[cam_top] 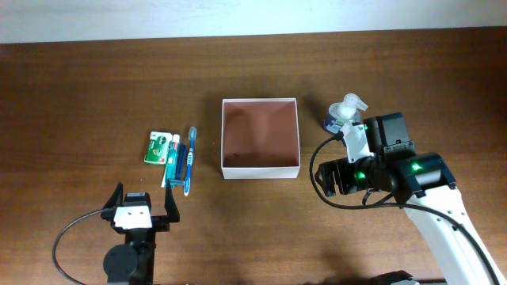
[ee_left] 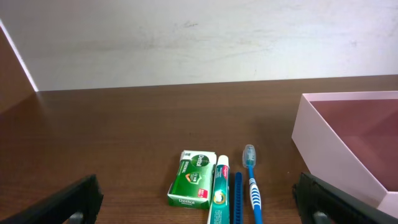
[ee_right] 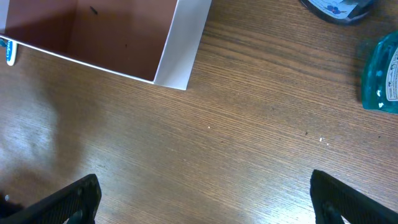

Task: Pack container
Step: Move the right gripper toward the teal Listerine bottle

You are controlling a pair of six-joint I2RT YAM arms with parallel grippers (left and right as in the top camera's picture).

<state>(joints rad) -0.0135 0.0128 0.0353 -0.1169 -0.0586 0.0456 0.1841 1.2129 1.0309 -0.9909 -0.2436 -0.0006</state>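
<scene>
My left gripper (cam_top: 144, 198) hovers near the table's near edge, its jaws spread wide with nothing between them. Just beyond it lies a little row of toiletries: a green soap box (cam_top: 159, 148), a toothpaste tube (cam_top: 170, 162) beside it, a thin dark blue item (ee_left: 238, 193) (I cannot tell what it is), then a blue toothbrush (cam_top: 189, 158) with its head at the far end. All lie lengthwise, running roughly from the near side to the far side.

Further right, at mid-table and apart from the row, stands the container (cam_top: 261, 171). It is square, so it has no long axis to speak of; its white walls run parallel to the table's edges and its mouth faces straight up, showing the pinkish-brown floor.

Right of it, near its far corner, stands a white-topped spray bottle (cam_top: 348, 111). My right gripper (ee_right: 202, 193) hovers over bare wood near the container's near right corner, fingers wide apart, holding nothing.
</scene>
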